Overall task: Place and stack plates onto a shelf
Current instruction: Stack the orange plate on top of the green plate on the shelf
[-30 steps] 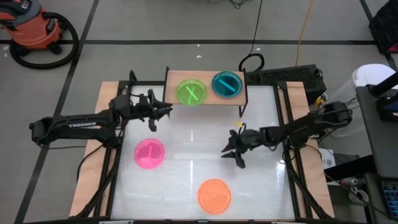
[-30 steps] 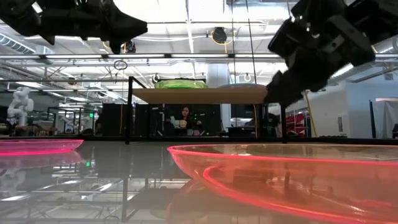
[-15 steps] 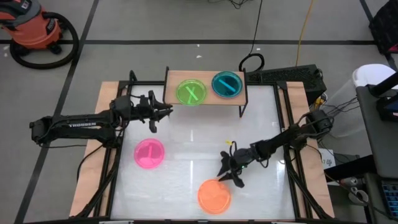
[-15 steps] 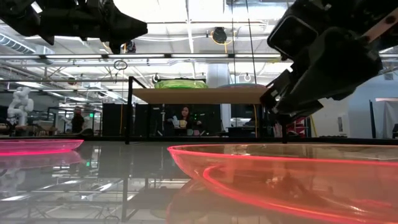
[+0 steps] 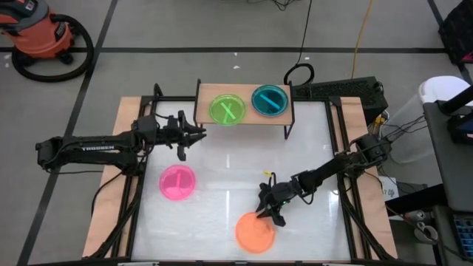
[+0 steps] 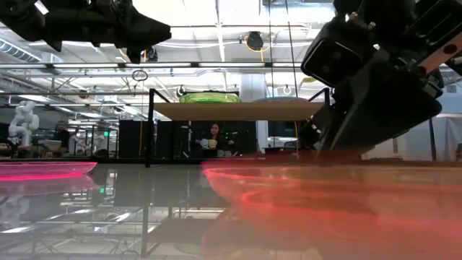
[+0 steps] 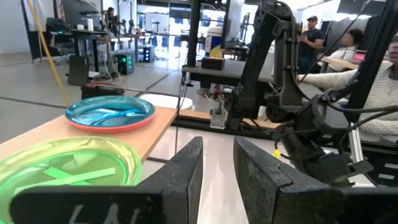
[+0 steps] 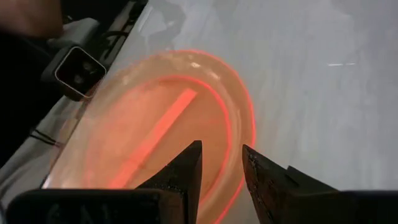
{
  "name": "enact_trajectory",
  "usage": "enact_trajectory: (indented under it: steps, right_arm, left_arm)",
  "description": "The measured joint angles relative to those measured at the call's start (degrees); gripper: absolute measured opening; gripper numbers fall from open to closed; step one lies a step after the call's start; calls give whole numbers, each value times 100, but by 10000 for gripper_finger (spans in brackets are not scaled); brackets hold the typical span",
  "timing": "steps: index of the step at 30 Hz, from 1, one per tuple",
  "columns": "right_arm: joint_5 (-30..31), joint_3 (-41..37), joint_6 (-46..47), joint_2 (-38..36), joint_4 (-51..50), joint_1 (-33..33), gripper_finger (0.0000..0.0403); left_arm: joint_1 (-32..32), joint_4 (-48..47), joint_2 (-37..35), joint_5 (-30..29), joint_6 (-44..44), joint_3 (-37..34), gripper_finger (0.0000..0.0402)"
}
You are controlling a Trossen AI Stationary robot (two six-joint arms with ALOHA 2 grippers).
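r fingers [image 8: 186, 171] astride orange plate [image 5: 253, 233] rim, table

An orange and black shop vacuum [image 5: 38, 31] with a looped black hose stands on the grey floor beyond the table's far left corner. A yellow cable [image 5: 360, 35] and a black cable [image 5: 305, 29] trail across the floor behind the table. A black keyboard-like slab [image 5: 347, 90] lies at the table's far right corner. In the room behind, seen level across the table, a seated person [image 6: 214, 135] shows under the wooden board, and a white robot figure [image 6: 22, 121] stands at far left. Two more people [image 7: 326, 48] sit or stand among desks in the background.
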Motion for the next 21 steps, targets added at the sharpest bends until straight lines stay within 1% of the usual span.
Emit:
enact_trajectory:
  steps: [6, 12, 16, 21]
  right_arm:
    - [268, 0, -180, -26, 58, -2, 100]
    - [347, 0, -349, -26, 61, -33, 106]
    - [434, 0, -544, -26, 79, -60, 128]
    - [583, 0, -395, -29, -154, -120, 164]
  left_arm:
    - [-35, -4, 0, -2, 28, 0, 95]
    - [-35, -35, 0, -2, 41, 0, 95]
    - [-33, -38, 0, -2, 37, 0, 95]
    - [-33, -137, 2, -2, 33, 0, 95]
